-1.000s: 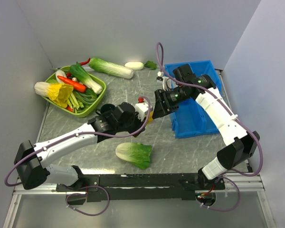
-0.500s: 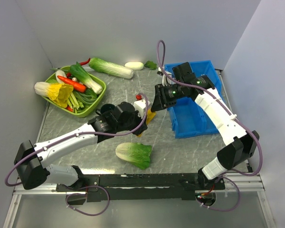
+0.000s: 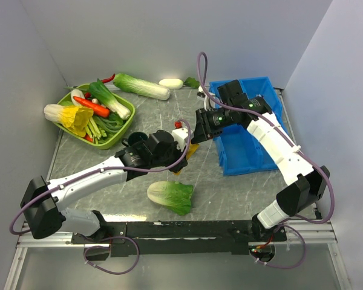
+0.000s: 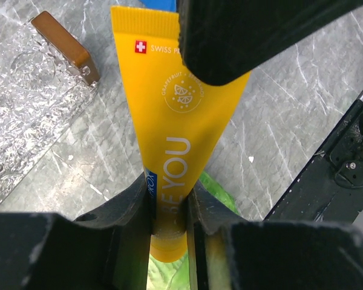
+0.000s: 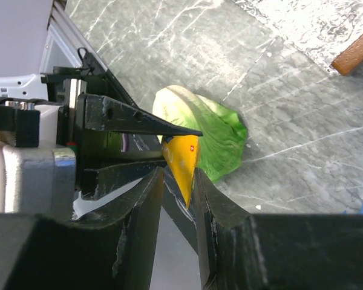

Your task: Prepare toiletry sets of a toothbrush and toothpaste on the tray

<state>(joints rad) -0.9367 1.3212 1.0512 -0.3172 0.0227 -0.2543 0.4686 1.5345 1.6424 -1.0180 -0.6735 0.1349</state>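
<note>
A yellow toothpaste (image 4: 175, 121) tube is held above the table, with my left gripper (image 4: 169, 199) shut on its cap end. In the top view the left gripper (image 3: 183, 144) meets my right gripper (image 3: 196, 134) at mid-table, and a bit of the yellow toothpaste (image 3: 192, 148) shows between them. The right gripper (image 5: 178, 175) has its jaws around the tube's flat end (image 5: 183, 160), still slightly apart, with a gap on one side. A clear crinkled plastic tray (image 4: 24, 103) lies below, a brown stick end (image 4: 63, 48) resting on it. No toothbrush shows clearly.
A blue bin (image 3: 248, 151) stands at the right, under the right arm. A green basket (image 3: 118, 130) of vegetables sits at the back left, with a long cabbage (image 3: 142, 86) behind it. A leafy cabbage (image 3: 170, 197) lies near the front, below the grippers.
The right gripper has moved left to the left gripper and narrowed its jaws around the tube's flat end. The left gripper has kept its hold and edged slightly right.
</note>
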